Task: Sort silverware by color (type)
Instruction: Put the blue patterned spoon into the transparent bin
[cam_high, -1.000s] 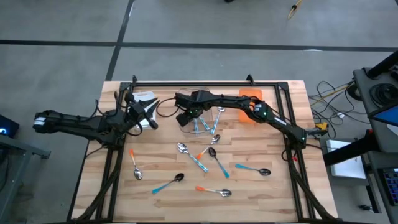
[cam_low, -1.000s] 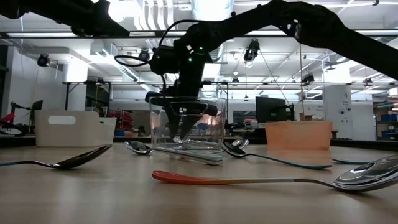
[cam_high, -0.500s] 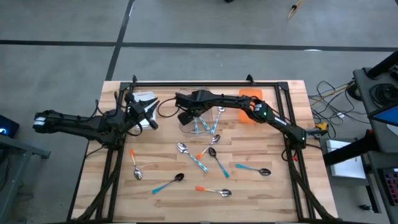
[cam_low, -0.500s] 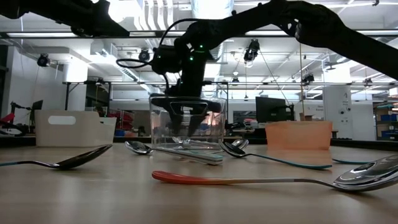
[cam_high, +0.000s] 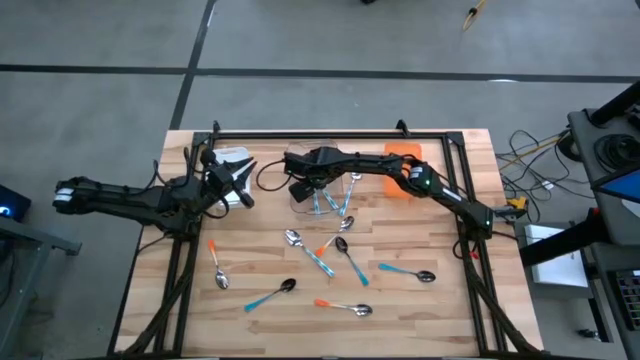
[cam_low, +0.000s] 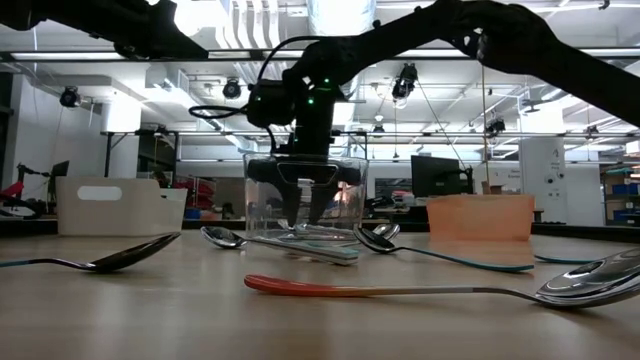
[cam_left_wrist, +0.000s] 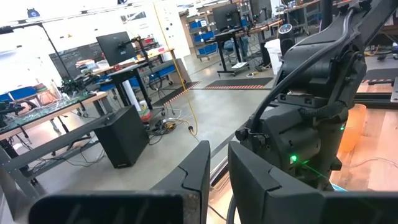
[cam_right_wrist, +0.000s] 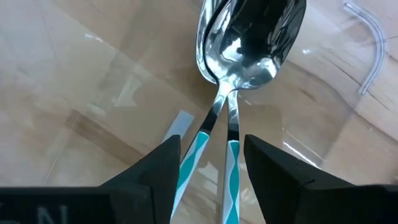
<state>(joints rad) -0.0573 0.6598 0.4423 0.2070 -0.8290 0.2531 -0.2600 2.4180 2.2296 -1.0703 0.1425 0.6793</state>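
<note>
Nearest, an orange-handled spoon (cam_low: 440, 291) lies flat across the wooden table (cam_high: 420, 320), with a dark-bowled spoon (cam_low: 105, 259) off to one side and more spoons (cam_high: 330, 262) scattered mid-table, some close together. Behind them stands the clear bin (cam_low: 305, 195); the right gripper (cam_low: 303, 205) hangs inside it, fingers (cam_right_wrist: 277, 171) spread on either side of the handles of 2 teal-striped spoons (cam_right_wrist: 231, 93) lying side by side on the bin's floor. Beside it sit the orange bin (cam_low: 480, 217) and the white bin (cam_low: 120, 205). The left gripper (cam_high: 232, 178) waits by the white bin, its fingers (cam_left_wrist: 199, 171) nearly closed, a narrow gap showing and nothing in it.
</note>
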